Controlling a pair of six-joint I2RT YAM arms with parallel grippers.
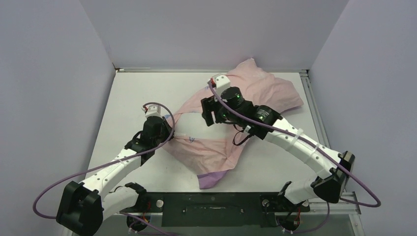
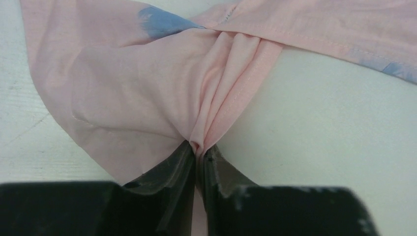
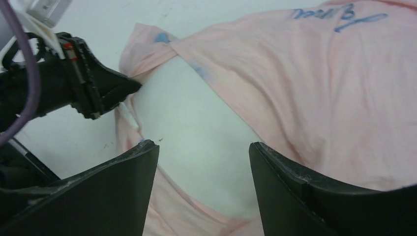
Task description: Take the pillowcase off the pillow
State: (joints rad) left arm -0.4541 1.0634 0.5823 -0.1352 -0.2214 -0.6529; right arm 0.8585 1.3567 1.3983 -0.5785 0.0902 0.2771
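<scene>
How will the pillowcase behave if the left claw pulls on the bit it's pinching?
Probably floppy: the pillowcase bunches into tight pleats where the left claw pinches it, so it should trail and stretch, not move stiffly. Likely light: it lies in thin wrinkled folds on the table. The bunch might slip from such a narrow pinch.

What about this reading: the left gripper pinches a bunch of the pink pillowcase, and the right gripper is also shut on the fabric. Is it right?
Not fully. The left gripper does pinch a bunch of the pink pillowcase, but the right gripper is open, not shut on the fabric. The right wrist view shows its fingers standing wide apart with nothing held between them.
</scene>
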